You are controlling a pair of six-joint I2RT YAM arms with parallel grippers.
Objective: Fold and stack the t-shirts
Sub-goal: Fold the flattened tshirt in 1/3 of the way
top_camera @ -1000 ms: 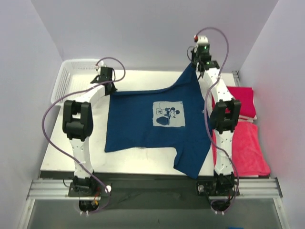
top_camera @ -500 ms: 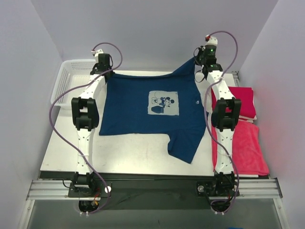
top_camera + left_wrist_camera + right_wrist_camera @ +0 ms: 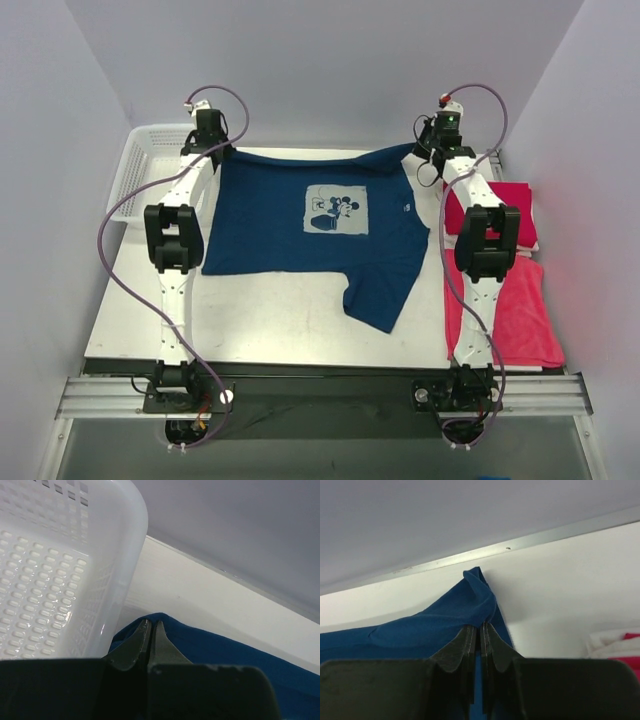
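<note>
The navy t-shirt [image 3: 260, 230] and red t-shirts [image 3: 525, 315] are soft, matt cloth, the basket [image 3: 60, 580] glossy perforated white plastic, the tabletop [image 3: 270, 315] smooth and matt.

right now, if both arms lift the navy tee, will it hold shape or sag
Probably sags: the navy tee bunches into folds where the right fingers pinch it. Likely light, as two corner pinches hold it spread. Its free sleeve may dangle.

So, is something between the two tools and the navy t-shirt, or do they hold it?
Nothing visible stands between them. The left tool is shut on a far corner of the navy t-shirt, beside the basket; the right tool is shut on the other far corner.
</note>
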